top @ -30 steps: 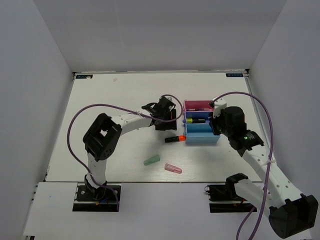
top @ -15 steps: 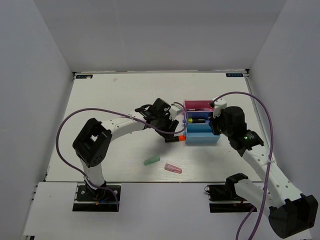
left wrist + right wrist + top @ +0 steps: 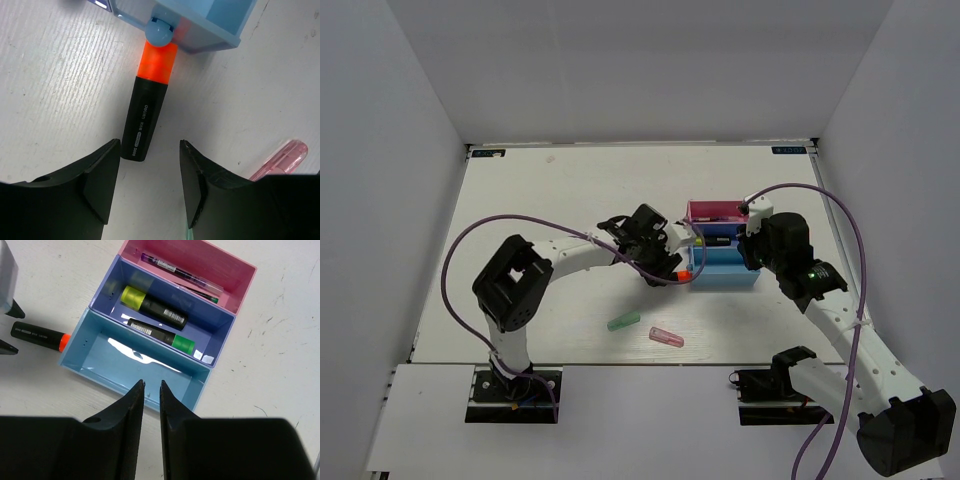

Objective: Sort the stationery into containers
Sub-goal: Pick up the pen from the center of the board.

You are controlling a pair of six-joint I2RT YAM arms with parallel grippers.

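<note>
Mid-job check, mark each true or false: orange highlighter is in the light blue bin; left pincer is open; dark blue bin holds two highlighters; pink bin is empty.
1. The orange highlighter is in the light blue bin. False: it lies on the table, its orange end against the bin's outer corner.
2. The left pincer is open, gripping nothing. True.
3. The dark blue bin holds two highlighters. True.
4. The pink bin is empty. False: pens lie in it.
</note>
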